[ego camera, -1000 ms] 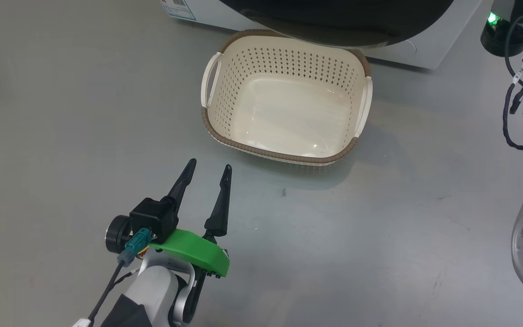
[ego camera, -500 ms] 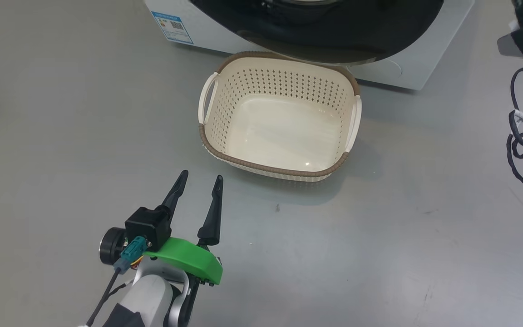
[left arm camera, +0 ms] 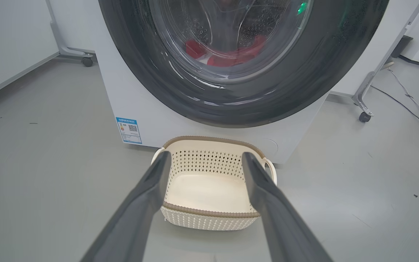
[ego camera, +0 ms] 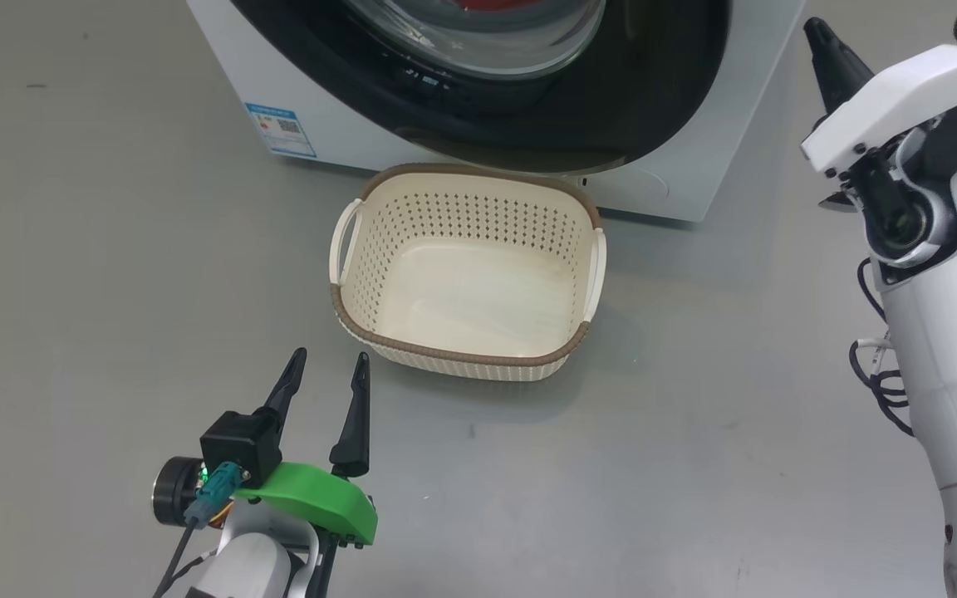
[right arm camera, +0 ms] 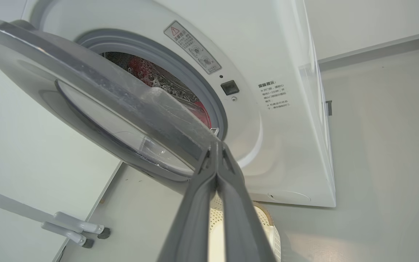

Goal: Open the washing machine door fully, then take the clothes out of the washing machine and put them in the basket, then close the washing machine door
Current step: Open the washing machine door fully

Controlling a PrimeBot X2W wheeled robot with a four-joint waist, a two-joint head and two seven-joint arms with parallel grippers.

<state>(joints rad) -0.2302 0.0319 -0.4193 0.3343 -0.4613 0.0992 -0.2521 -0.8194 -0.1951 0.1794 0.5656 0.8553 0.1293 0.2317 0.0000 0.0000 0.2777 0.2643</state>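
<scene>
Before washing machine: basket bare | drum: clothes | left hand apart | right hand together

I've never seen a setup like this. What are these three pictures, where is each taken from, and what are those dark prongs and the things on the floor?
All three pictures show one moment, seen by three cameras on a two-armed robot. One camera sits on its head and looks down at the floor; the other two sit on its wrists and look along each hand's fingers.

The dark prongs are those fingers. The left gripper has its fingers spread open and holds nothing. The right gripper has its fingers pressed together, with the tips to the right of the washing machine door; they do not touch it.

That door stands partly open on the white washing machine. Red clothes lie inside the drum. On the grey floor in front stands an empty cream basket.
</scene>
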